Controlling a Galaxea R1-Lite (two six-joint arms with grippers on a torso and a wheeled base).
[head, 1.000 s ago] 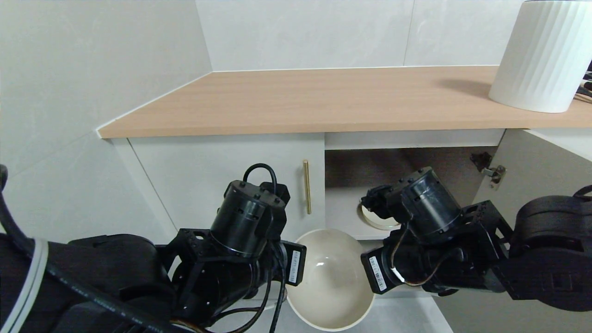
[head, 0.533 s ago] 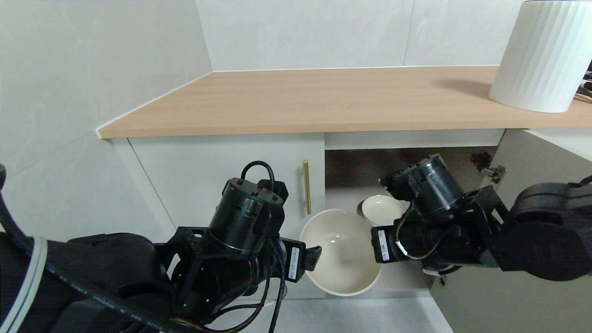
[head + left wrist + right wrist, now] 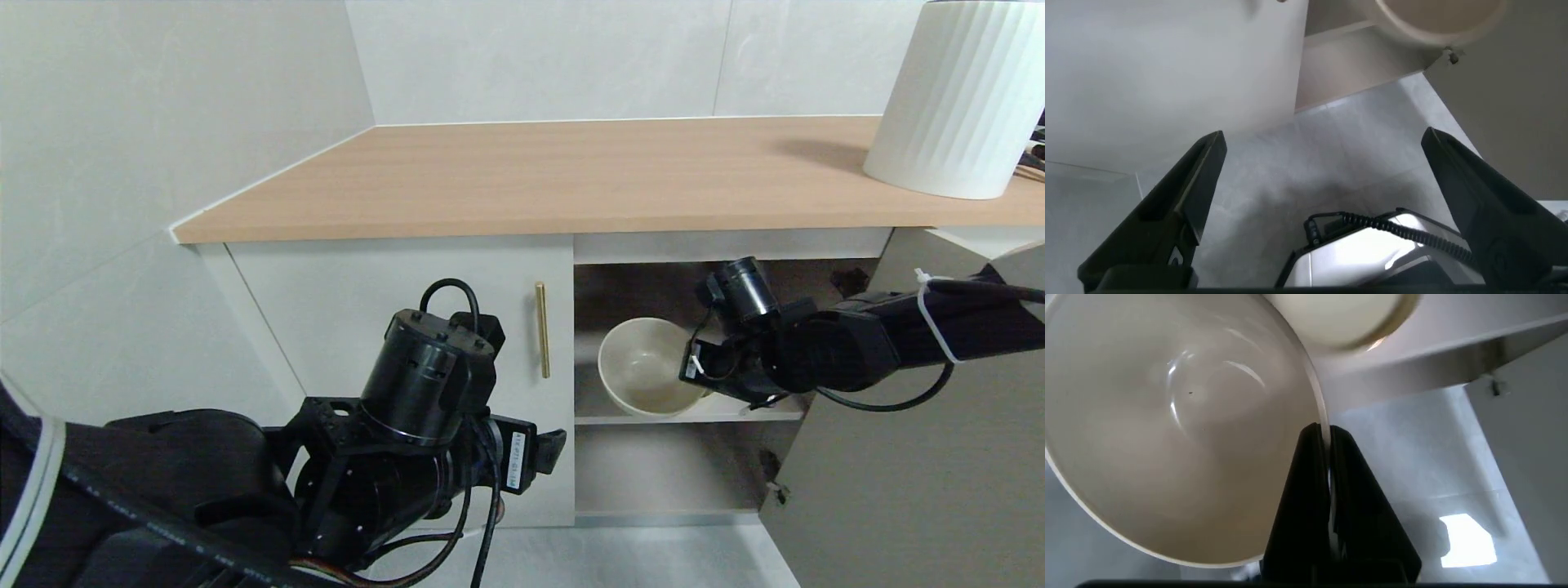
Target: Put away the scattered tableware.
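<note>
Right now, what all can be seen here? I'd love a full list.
Bowl: one, cream, tilted in the open cupboard compartment over the shelf, held by its rim.
Small dish: one, cream, on the shelf beyond the bowl.
Ribbed container: one, white, at the worktop's right end.
Worktop: one, light wood, over the cupboard.
Shut door: one, white, left of the compartment.
Open door: one, pale, swung out at the right.
Handle: one, gold, upright on the shut door.
Right claw: one, black, shut on the bowl's rim.
Left claw: one, black, open, low before the shut door.
</note>
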